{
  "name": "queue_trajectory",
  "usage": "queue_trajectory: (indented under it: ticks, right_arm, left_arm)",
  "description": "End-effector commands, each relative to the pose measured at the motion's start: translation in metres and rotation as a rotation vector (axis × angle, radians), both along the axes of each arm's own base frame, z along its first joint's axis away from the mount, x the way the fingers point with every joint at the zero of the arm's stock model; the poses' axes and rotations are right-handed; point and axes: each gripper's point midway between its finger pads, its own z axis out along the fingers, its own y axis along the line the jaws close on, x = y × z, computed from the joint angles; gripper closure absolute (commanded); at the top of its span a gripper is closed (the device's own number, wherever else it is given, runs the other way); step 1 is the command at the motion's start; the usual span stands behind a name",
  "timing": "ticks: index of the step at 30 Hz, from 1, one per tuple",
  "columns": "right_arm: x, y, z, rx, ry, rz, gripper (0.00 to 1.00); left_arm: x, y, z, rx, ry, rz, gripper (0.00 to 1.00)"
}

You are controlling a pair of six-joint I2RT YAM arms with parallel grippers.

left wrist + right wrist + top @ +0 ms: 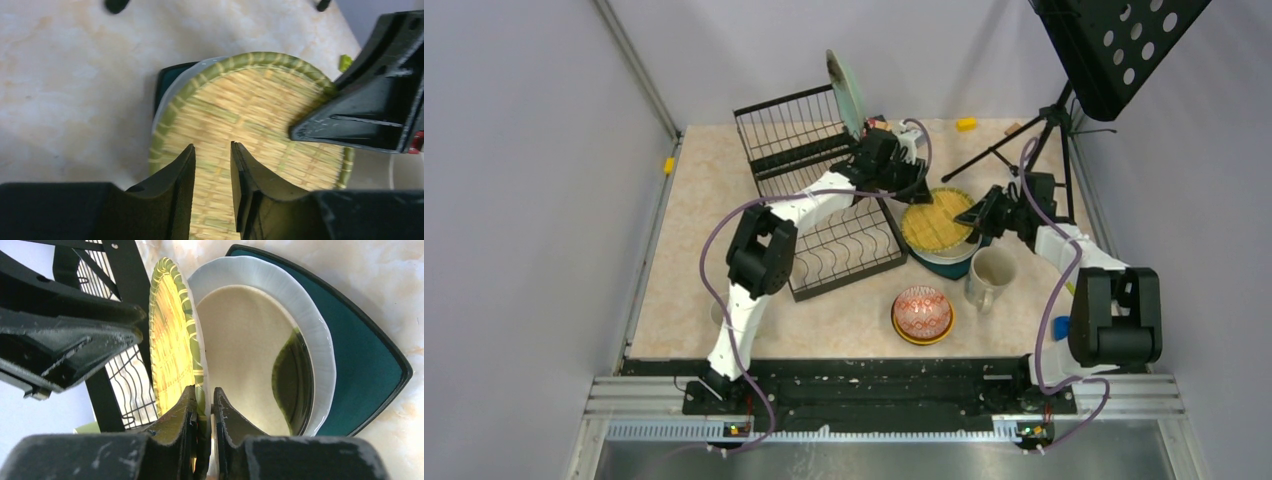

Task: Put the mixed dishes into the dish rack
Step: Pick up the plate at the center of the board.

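Observation:
The black wire dish rack [844,250] stands left of centre, with a pale teal plate [846,90] upright in its raised section. A cream-yellow woven-look plate with a green rim [936,222] lies tilted on a white plate [260,340] and a dark teal plate [370,355]. My right gripper [205,395] is shut on the yellow plate's rim [172,340] and holds that edge up off the white plate. My left gripper [212,150] is open just above the yellow plate [250,115], holding nothing. A cream mug [991,275] and a red-patterned bowl [922,310] nested in a yellow-orange bowl stand in front.
A black music stand [1114,45] on a tripod [1024,140] stands at the back right, close to my right arm. A small yellow block [965,124] lies near the back edge. Grey walls close in the table on the left, back and right.

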Motion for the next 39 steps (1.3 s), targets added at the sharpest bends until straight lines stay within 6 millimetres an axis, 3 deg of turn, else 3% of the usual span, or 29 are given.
queue_trajectory:
  ticks: [1, 12, 15, 22, 30, 39]
  right_arm:
    - [0.012, 0.005, 0.052, 0.0, -0.168, 0.023, 0.97]
    - [0.008, -0.024, 0.085, -0.194, -0.226, -0.041, 1.0]
    - [0.007, -0.032, 0.096, -0.238, -0.252, -0.062, 1.0]
    - [0.001, -0.047, 0.124, -0.316, -0.317, -0.117, 1.0]
    - [-0.008, -0.047, 0.161, -0.352, -0.44, -0.118, 1.0]
    - [-0.017, -0.039, 0.217, -0.493, -0.625, -0.181, 1.0]
  left_arm:
    - [-0.021, -0.018, 0.066, -0.117, -0.084, -0.079, 0.62]
    - [-0.026, -0.008, 0.106, -0.132, -0.179, -0.071, 0.43]
    - [-0.032, -0.004, 0.119, -0.147, -0.215, -0.081, 0.41]
    - [-0.049, 0.009, 0.145, -0.16, -0.294, -0.103, 0.25]
    - [-0.081, 0.023, 0.172, -0.215, -0.346, -0.164, 0.13]
    - [-0.101, 0.06, 0.219, -0.225, -0.511, -0.077, 0.08]
